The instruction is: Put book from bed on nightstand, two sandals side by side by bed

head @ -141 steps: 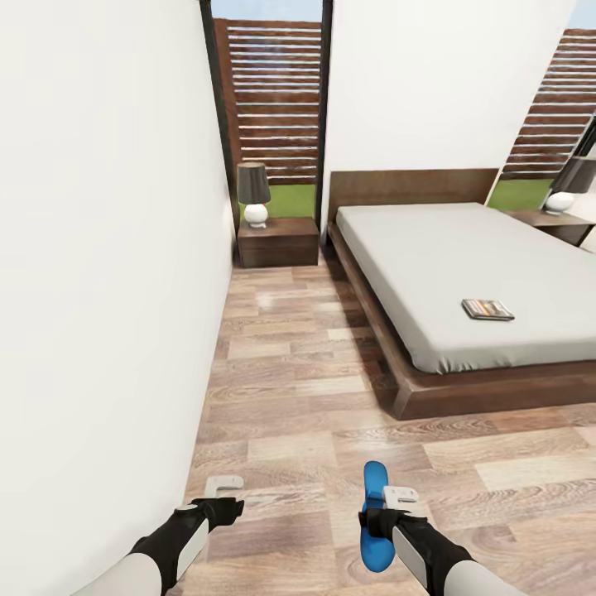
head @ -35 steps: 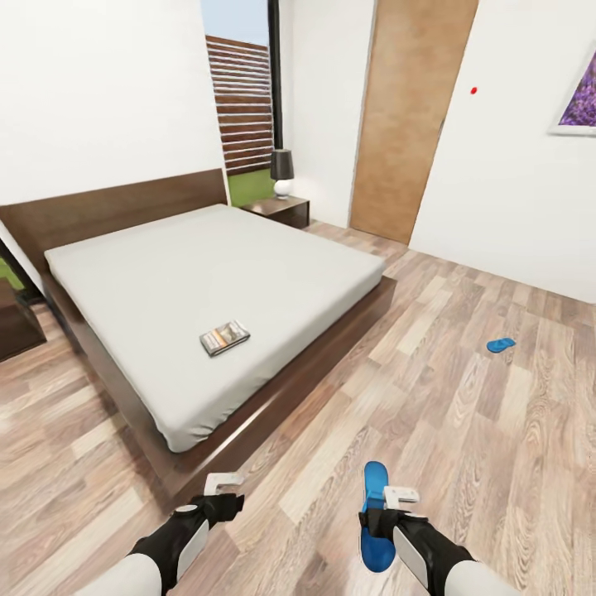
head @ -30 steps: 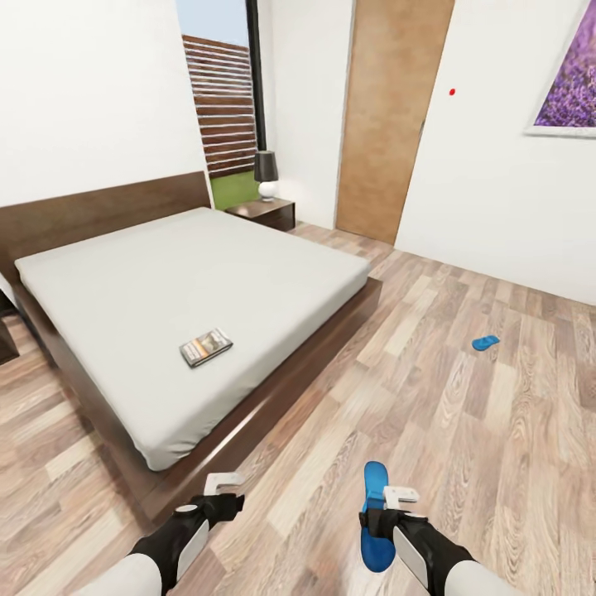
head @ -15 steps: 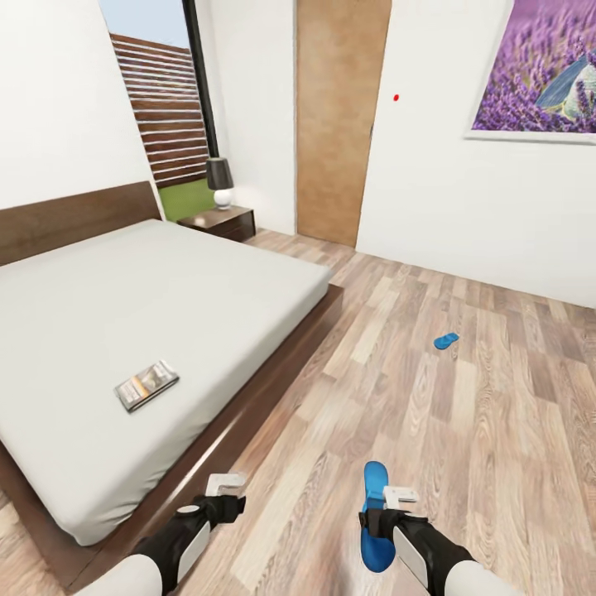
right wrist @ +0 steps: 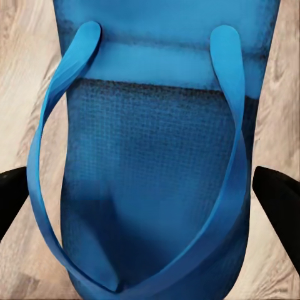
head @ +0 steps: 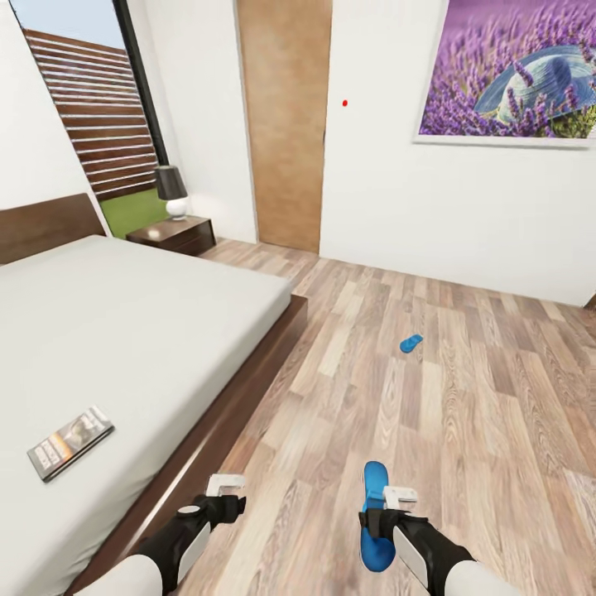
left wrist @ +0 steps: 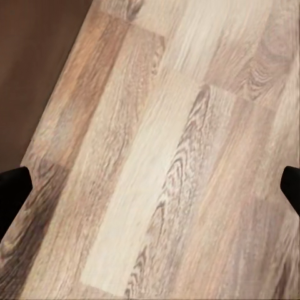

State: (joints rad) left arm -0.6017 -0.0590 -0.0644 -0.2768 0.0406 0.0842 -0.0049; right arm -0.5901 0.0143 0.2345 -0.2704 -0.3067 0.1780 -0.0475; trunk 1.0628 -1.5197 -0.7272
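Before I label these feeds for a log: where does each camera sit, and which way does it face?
Head: high, facing down over bed, book, floor sandal; both arms show.
Left wrist: faces the plank floor; dark fingertips at the edges.
Right wrist: faces the held sandal.
Shared: held sandal, head and right wrist.

White forearms, black wrists, white-tipped left claw [head: 224, 488], right claw [head: 396, 498]

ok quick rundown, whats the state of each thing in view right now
right gripper: shut on the held sandal
left gripper: open, nothing between its fingers
second sandal: lying on the floor, away from the bed
book: lying flat on the bed
nightstand: carrying a lamp
door: closed
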